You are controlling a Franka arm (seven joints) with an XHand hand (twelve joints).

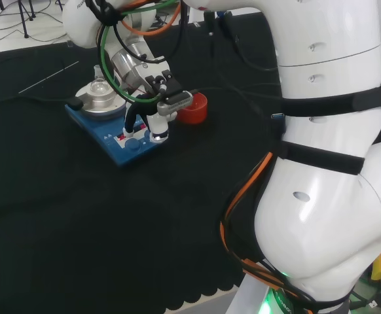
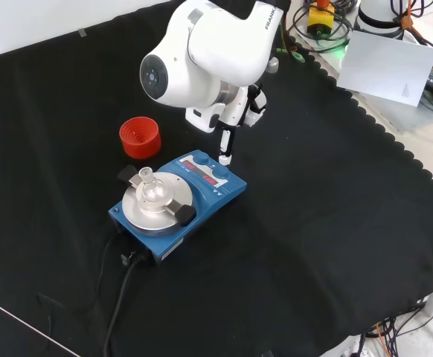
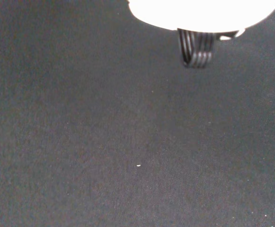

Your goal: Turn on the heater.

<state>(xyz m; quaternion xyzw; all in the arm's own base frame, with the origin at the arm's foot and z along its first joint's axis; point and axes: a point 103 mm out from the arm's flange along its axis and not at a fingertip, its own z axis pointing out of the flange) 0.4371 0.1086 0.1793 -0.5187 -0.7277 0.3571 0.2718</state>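
Heater (image 2: 178,199): blue, box-shaped unit resting flat on the bench's black cloth. Round silver top plate carries a small clear glass flask, upright. Control panel with blue knobs and red strips faces 2 o'clock in the front view. Black cable exits at 7 o'clock.

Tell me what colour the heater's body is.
Blue, topped with a round silver plate; the heater shows best in the front view.

Blue heater (image 2: 178,202), probably ribbed red ring (image 2: 140,137)
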